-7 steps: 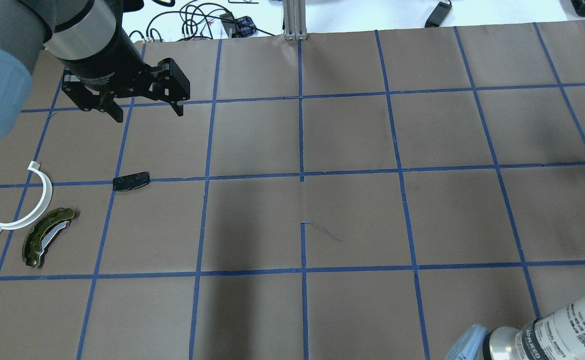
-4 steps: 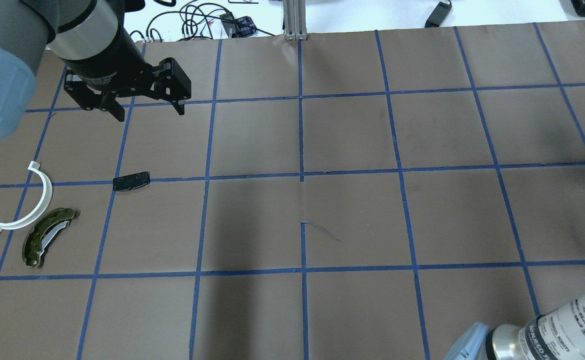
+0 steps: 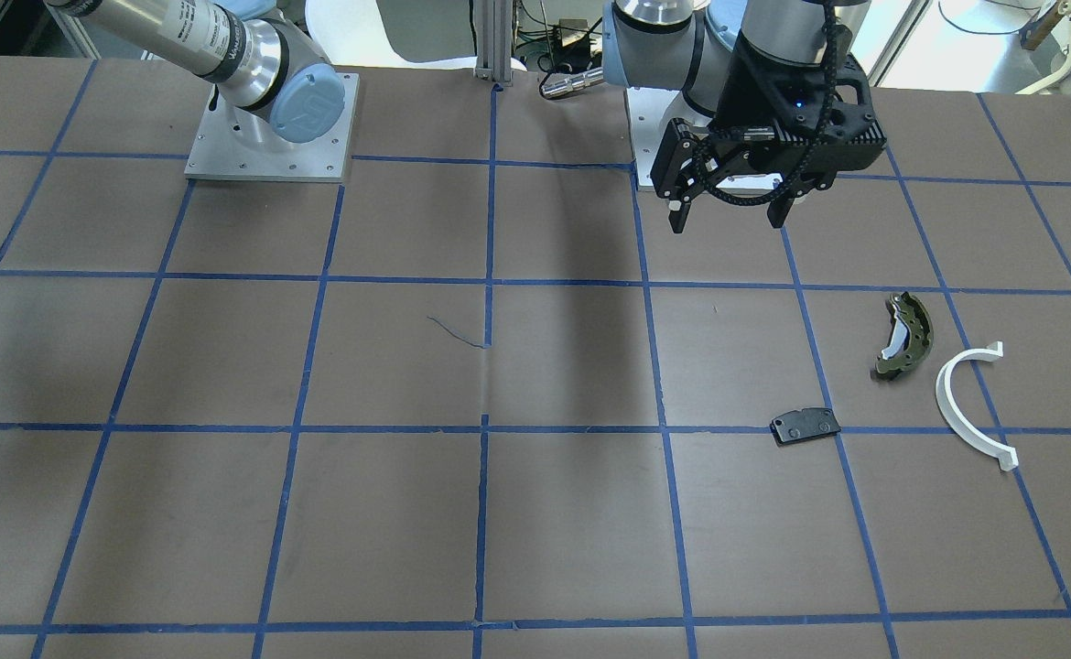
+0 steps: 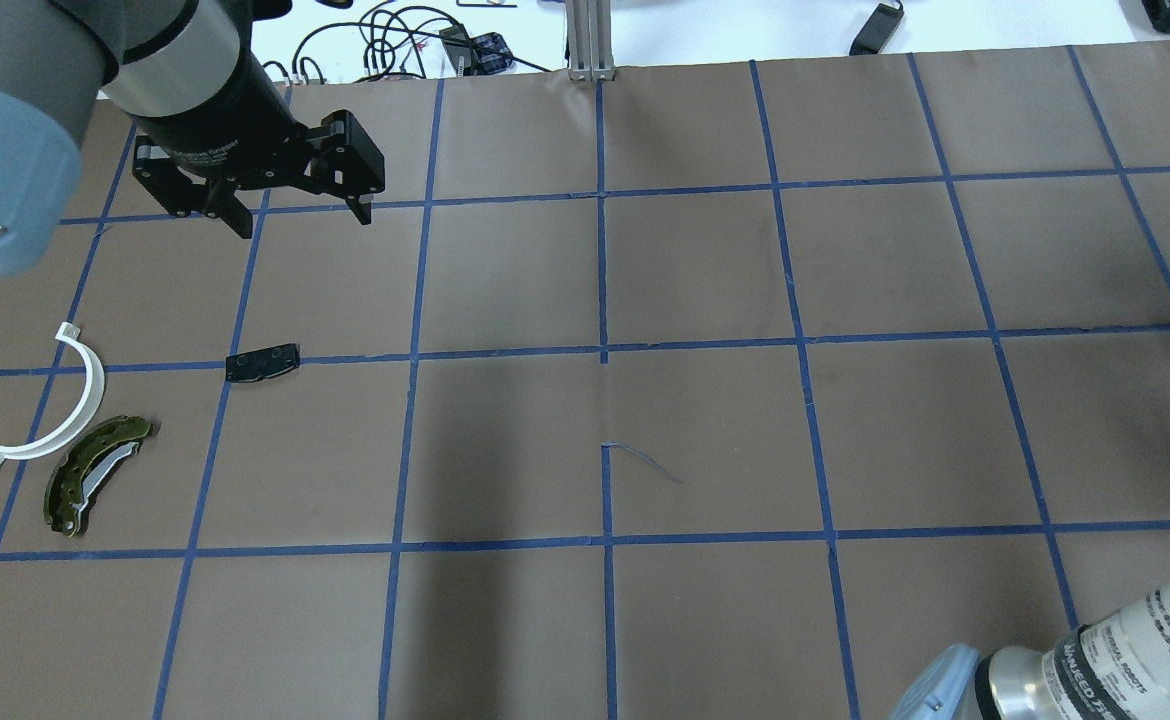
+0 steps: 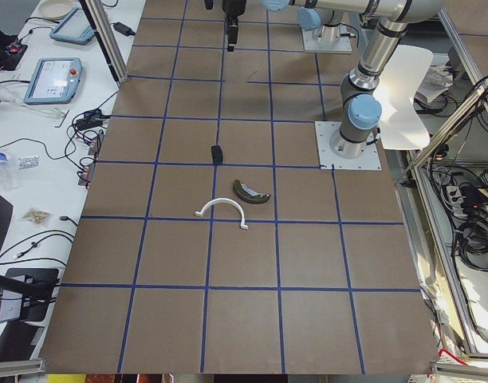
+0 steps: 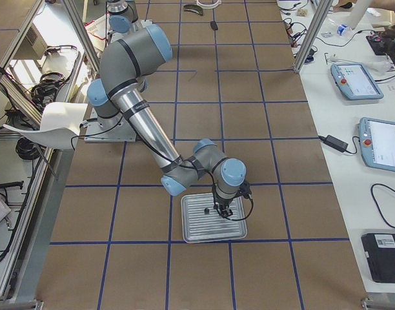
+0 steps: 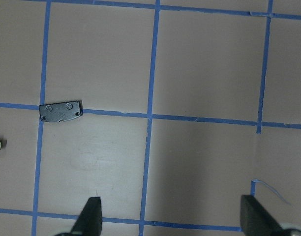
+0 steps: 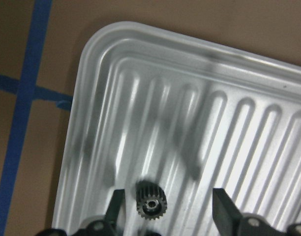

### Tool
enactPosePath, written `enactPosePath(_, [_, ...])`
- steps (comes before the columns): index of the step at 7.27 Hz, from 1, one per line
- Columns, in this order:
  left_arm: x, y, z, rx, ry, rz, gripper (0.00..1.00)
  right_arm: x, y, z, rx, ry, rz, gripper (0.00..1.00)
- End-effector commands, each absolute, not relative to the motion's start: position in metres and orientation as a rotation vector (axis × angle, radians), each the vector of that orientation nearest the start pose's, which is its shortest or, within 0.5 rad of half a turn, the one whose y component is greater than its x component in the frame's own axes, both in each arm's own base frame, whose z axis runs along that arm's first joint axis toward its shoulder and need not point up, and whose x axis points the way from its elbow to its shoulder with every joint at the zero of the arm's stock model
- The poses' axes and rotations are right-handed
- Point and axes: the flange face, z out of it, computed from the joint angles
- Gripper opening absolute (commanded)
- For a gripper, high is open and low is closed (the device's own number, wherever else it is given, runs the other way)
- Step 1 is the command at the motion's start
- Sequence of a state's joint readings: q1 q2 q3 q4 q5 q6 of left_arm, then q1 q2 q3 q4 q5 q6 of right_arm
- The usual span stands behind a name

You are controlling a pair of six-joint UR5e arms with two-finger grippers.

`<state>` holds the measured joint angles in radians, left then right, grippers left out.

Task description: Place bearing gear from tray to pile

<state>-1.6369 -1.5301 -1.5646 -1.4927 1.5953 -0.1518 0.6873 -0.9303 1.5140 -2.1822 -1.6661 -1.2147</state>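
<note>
The bearing gear (image 8: 151,202), small, dark and toothed, lies in the ribbed metal tray (image 8: 249,118). My right gripper (image 8: 170,209) is open, low over the tray, with a finger on each side of the gear. The exterior right view shows it over the tray (image 6: 231,232) too. The pile lies far off on my left: an olive brake shoe (image 4: 95,475), a white half-ring arc (image 4: 60,405) and a black plate (image 4: 263,362). My left gripper (image 4: 300,215) is open and empty, hovering beyond the black plate (image 7: 61,112).
The brown table carries a blue tape grid. A loose curl of tape (image 4: 645,462) lies near the middle. Cables and a metal post (image 4: 590,40) stand past the far edge. My left arm's base plate (image 5: 348,145) sits near the pile.
My left gripper has drifted slightly toward the far edge, still open. My right arm's forearm has sunk a little at the bottom right. The pile has not moved.
</note>
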Motion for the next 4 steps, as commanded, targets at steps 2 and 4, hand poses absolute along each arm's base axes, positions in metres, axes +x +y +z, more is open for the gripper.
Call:
enactPosePath(2, [-0.1623, -0.4746, 0.5194, -0.134, 3.120, -0.200, 1.00, -0.4493, -0.5291, 0.1883, -0.529, 3.161, 0.113, 0.65])
enactPosePath(4, [-0.1624, -0.4730, 0.5216, -0.139, 3.122, -0.207, 1.00, -0.4487, -0.5287, 0.1863, -0.526, 3.156, 0.118, 0.61])
